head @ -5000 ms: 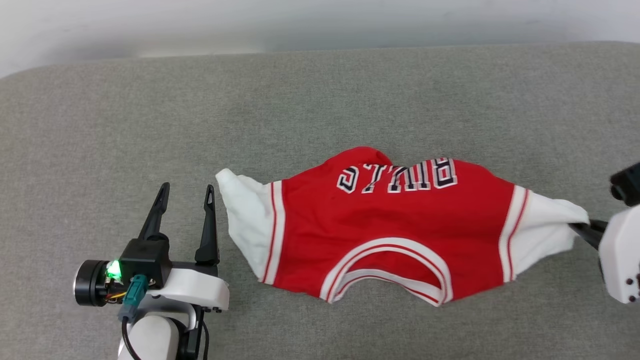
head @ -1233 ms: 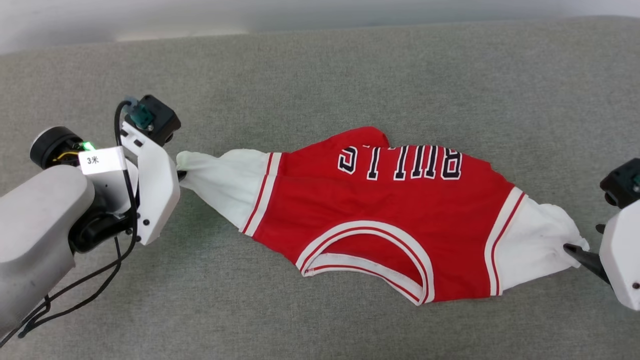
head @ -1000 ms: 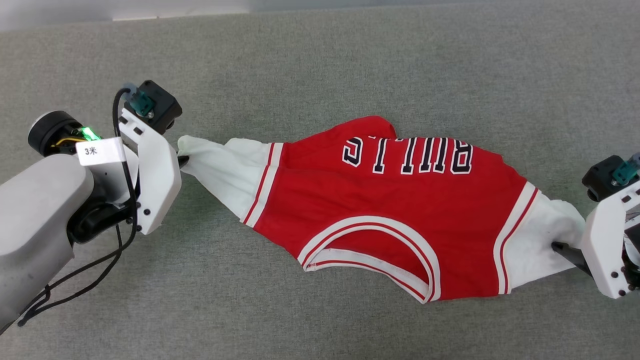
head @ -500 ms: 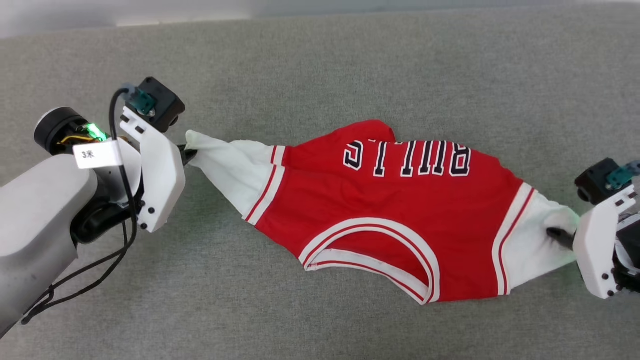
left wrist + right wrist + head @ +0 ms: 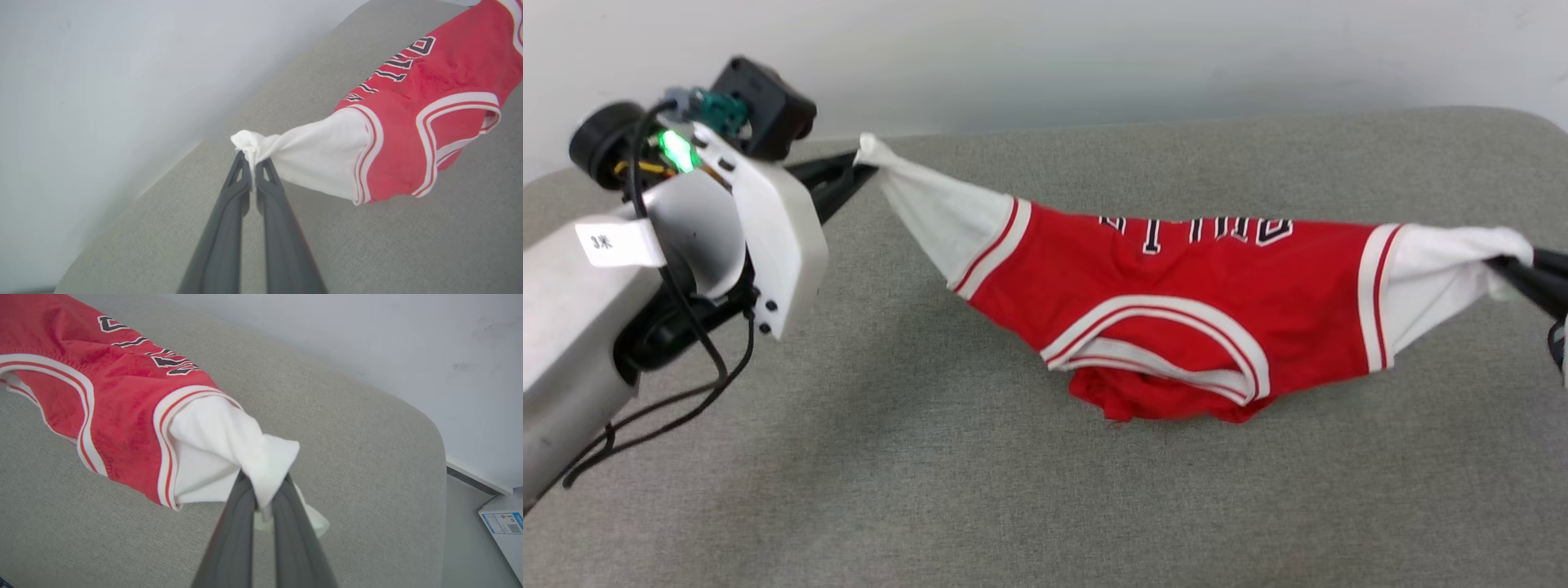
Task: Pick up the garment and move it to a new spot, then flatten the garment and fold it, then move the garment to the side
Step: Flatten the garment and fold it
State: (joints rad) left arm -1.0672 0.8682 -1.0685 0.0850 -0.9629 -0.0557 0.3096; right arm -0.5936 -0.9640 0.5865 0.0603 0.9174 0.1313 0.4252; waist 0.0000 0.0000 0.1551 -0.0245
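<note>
The garment (image 5: 1176,294), a red T-shirt with white sleeves and striped trim, hangs stretched between my two grippers above the grey surface, its middle sagging down onto it. Its black "BULLS" print faces up along the far edge. My left gripper (image 5: 862,163) is shut on the tip of one white sleeve (image 5: 310,153), with the fingers (image 5: 241,183) pinching bunched cloth. At the right edge my right gripper (image 5: 1515,269) is shut on the other white sleeve (image 5: 229,453). The collar (image 5: 1176,343) hangs toward me.
A grey padded surface (image 5: 931,457) spreads under the shirt, with a pale wall (image 5: 1094,57) behind it. In the right wrist view the surface ends in a rounded corner (image 5: 429,428), and a white box (image 5: 504,522) lies on the floor past it.
Both grippers have risen with the sleeves, lifting the shirt off the surface so that it hangs between them. The head view has tilted up and now shows the wall.
</note>
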